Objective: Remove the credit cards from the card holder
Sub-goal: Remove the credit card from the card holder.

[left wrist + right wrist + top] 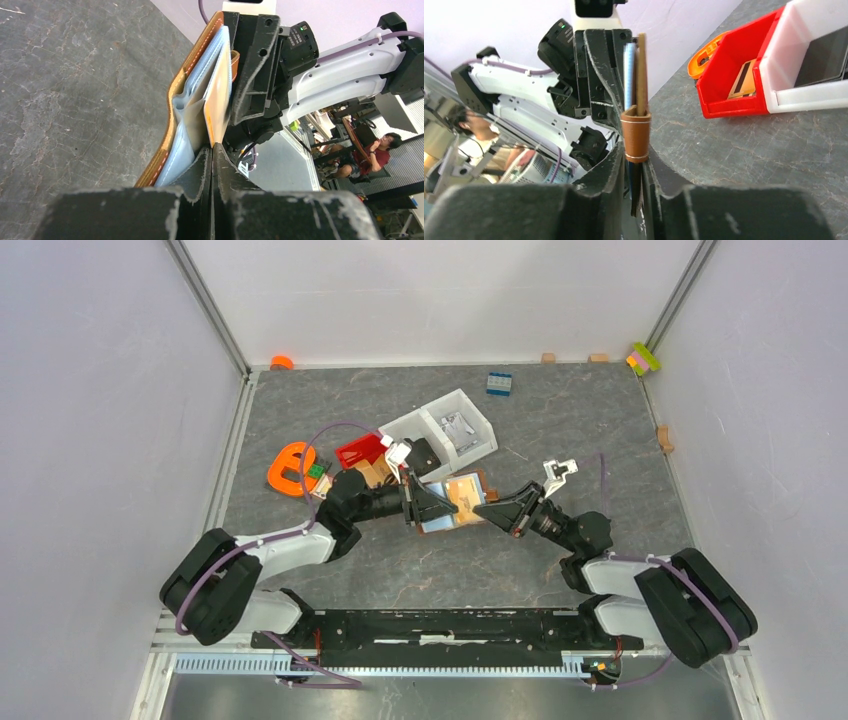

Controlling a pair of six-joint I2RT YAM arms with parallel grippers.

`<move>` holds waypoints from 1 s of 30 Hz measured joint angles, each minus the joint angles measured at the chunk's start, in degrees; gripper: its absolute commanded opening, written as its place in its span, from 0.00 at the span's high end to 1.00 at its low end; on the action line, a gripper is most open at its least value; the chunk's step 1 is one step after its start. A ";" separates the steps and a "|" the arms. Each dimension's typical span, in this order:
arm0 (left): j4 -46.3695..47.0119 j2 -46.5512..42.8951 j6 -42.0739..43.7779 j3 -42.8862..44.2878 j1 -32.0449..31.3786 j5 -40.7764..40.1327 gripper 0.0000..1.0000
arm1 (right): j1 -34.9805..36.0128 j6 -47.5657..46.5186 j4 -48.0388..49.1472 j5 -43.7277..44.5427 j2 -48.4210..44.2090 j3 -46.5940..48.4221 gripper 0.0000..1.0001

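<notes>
The brown card holder (462,495) is held above the table between my two grippers. In the left wrist view it stands on edge and spread open (176,92), with pale blue sleeves or a pale blue card (204,65) inside. The orange-tan card (220,97) sticks out of it. My left gripper (213,150) (428,505) is shut on the near edge of that card. My right gripper (637,172) (497,510) is shut on the holder's other end (641,75), just below its strap tab (636,135).
A red bin (362,451) (734,75) holds a tan card, and white bins (447,430) (806,55) stand behind the holder. An orange object (289,469) lies at the left. A blue brick (498,383) and small blocks (643,358) lie along the far edge.
</notes>
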 measured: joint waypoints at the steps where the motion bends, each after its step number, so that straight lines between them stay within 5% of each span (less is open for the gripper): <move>1: -0.04 -0.07 0.02 0.02 -0.09 0.02 0.98 | 0.31 -0.66 -0.28 -0.33 -0.70 0.00 0.70; 7: -0.76 -0.24 0.02 0.76 -0.66 0.04 0.98 | 0.92 -6.62 -6.12 0.17 -8.33 -0.04 0.62; 19: -1.73 -0.07 0.07 1.68 -1.03 0.98 0.98 | 0.39 -11.78 -13.81 3.48 -14.58 -0.44 0.93; 30: -4.35 -0.50 1.14 1.68 -1.79 -0.48 0.98 | -1.55 -9.92 -13.79 2.93 -15.65 -2.32 1.00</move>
